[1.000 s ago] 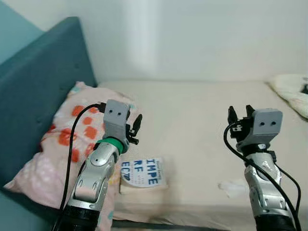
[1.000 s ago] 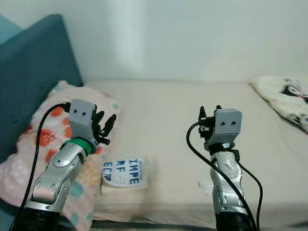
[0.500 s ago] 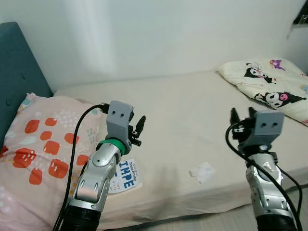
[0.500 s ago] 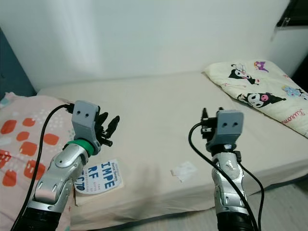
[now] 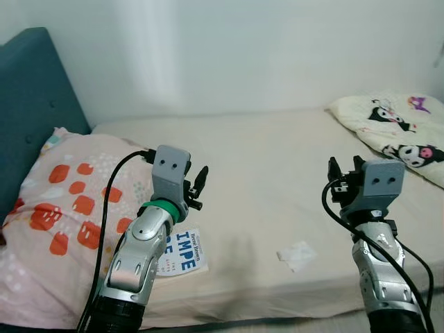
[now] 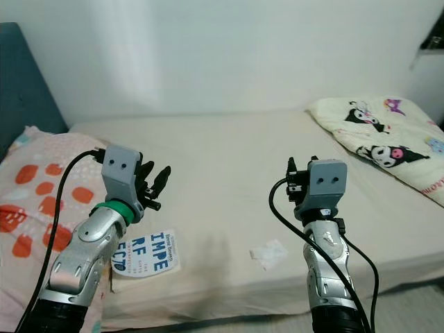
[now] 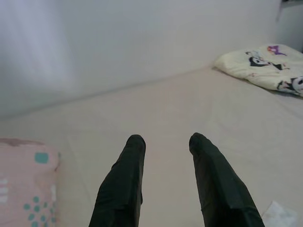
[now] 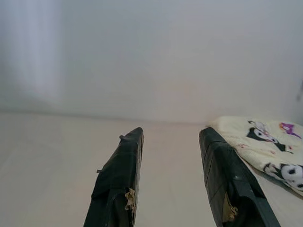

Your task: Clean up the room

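Bed [image 5: 277, 159]: beige sheet, running along a white wall [image 5: 243, 48], with a teal headboard [image 5: 35, 97] at the robot's left.
Pillow [image 5: 62, 208]: pink with orange-red squares and small teal dots, lying at the headboard end of the bed.
Book [image 6: 149, 252]: white cover with large blue letters, flat on the sheet near the bed's front edge, just beside the pillow and partly hidden behind the left forearm.
Crumpled paper [image 6: 269, 254]: small white scrap on the sheet near the front edge, between the two arms, closer to the right one.
Blanket [image 6: 374, 139]: cream with black-and-white cartoon figures, bunched at the far right end of the bed, well apart from both arms.
Left hand [image 5: 195, 186]: raised above the sheet beside the pillow, fingers [image 7: 124, 184] parted with a clear gap, grasping nothing; pointing across the bed toward the wall.
Right hand [image 6: 297, 182]: raised above the sheet near the front edge, higher than the paper scrap, to its right and nearer the robot; fingers [image 8: 120, 179] spread apart, empty, aimed at the wall with the blanket off to one side.
Floor [image 6: 416, 298]: a grey strip visible below the bed's front edge at the lower right.
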Robot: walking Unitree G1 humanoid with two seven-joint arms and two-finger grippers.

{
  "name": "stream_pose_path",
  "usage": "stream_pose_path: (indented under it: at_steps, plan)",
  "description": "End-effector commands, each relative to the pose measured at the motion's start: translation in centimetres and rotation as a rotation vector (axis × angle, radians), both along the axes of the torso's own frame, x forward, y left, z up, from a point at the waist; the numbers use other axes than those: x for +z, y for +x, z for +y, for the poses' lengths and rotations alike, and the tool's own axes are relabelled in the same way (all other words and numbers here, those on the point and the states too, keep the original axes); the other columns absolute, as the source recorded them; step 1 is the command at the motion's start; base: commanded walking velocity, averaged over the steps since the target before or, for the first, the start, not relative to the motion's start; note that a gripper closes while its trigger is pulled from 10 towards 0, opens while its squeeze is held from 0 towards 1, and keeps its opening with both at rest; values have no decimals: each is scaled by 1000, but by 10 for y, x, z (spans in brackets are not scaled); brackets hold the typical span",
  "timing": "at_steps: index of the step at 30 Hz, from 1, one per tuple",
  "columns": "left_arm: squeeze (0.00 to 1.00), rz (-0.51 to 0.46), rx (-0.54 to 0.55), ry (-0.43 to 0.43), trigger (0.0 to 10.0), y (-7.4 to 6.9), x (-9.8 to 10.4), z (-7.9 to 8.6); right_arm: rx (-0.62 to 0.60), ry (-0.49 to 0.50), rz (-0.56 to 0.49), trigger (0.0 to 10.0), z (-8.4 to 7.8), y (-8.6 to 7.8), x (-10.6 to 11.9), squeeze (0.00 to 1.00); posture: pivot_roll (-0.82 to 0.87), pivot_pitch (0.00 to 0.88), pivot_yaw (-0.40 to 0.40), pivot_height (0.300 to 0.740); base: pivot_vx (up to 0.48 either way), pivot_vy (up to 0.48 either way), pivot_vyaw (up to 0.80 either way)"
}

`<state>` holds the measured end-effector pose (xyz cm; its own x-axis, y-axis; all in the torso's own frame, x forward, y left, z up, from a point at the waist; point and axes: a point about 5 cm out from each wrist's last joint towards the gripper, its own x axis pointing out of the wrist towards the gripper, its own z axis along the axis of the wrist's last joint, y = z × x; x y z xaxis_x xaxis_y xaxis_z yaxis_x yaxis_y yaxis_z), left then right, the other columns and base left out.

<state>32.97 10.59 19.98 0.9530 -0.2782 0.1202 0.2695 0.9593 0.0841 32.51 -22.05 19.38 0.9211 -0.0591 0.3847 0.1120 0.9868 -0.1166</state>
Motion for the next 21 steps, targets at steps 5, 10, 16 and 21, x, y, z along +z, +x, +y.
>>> stream_pose_path:
  at_steps: [5, 10, 16, 21]
  plan:
    - [0, 13, 0, 7, 10000, 0, -4, 1, 1, 4, 7, 10000, -1, 0, -3, 0, -135, 46, 65, 694, 0, -250, 0]
    - [0, 11, -2, 8, 10000, 0, -4, 1, 0, 5, 8, 10000, -1, 0, -3, 0, -136, 48, 66, 694, 0, -326, 0]
    - [0, 11, -2, 5, 10000, 0, -4, 1, -2, 6, 12, 10000, -2, -1, -5, 0, -136, 51, 67, 694, 0, -160, 0]
    - [0, 12, -1, 3, 10000, 0, -4, 1, -2, 16, 15, 10000, -2, -1, -5, 0, -138, 53, 67, 694, 0, -384, 0]
